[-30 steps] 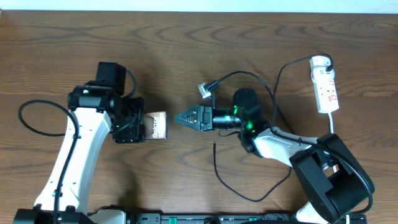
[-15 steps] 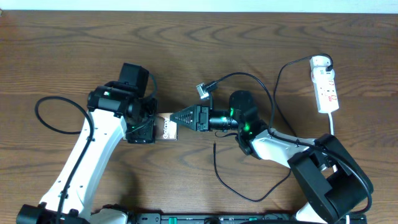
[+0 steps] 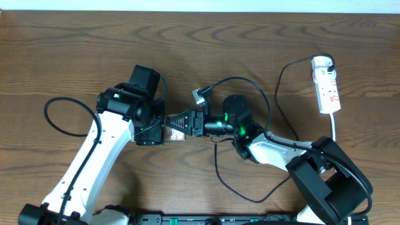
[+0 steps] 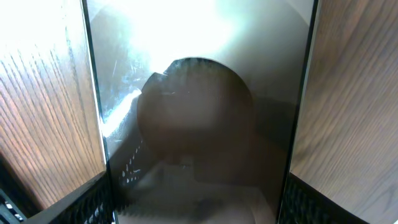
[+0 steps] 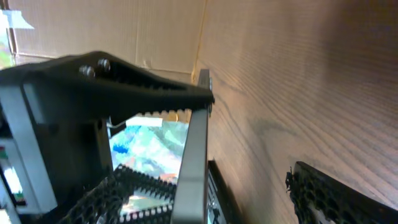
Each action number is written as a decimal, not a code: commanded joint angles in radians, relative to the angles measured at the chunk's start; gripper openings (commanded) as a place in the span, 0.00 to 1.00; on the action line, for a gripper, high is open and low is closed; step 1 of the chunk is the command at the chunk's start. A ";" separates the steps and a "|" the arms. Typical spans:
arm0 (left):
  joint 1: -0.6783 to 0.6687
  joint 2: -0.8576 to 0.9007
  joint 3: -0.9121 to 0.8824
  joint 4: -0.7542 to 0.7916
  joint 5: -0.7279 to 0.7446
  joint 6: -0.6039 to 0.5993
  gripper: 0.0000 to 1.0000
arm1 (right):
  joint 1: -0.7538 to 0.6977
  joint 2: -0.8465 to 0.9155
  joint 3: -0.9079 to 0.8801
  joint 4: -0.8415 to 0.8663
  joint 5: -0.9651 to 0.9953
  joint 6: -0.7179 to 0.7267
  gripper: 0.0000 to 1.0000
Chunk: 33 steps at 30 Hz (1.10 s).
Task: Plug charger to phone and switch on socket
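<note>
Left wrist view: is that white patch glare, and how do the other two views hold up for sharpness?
Left wrist: yes, glare washes out the top of the glossy phone, with a dark round reflection below it. Right wrist: phone edge-on, colourful background past it, no washout. Overhead: even light, sharp, only soft shadows on the table.

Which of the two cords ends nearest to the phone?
The thin black cable: its plug tip lies close to the phone; the thick white cord runs from the power strip.

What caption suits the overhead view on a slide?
Left gripper holds the phone at the open right gripper; the charger tip lies apart.
</note>
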<state>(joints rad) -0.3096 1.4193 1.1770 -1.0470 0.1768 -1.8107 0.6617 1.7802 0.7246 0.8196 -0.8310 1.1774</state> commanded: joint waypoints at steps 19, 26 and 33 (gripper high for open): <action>-0.057 0.032 0.022 -0.002 -0.013 -0.080 0.07 | 0.047 0.006 0.010 -0.001 0.077 0.050 0.69; -0.057 0.032 0.022 -0.002 -0.013 -0.080 0.07 | 0.047 0.006 0.010 -0.001 0.077 0.049 0.61; -0.057 0.032 0.022 -0.002 -0.013 -0.080 0.07 | 0.055 0.006 0.010 -0.001 0.081 0.049 0.59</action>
<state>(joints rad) -0.3649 1.4506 1.1770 -1.0466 0.1768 -1.8820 0.7025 1.7802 0.7246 0.8196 -0.7620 1.2217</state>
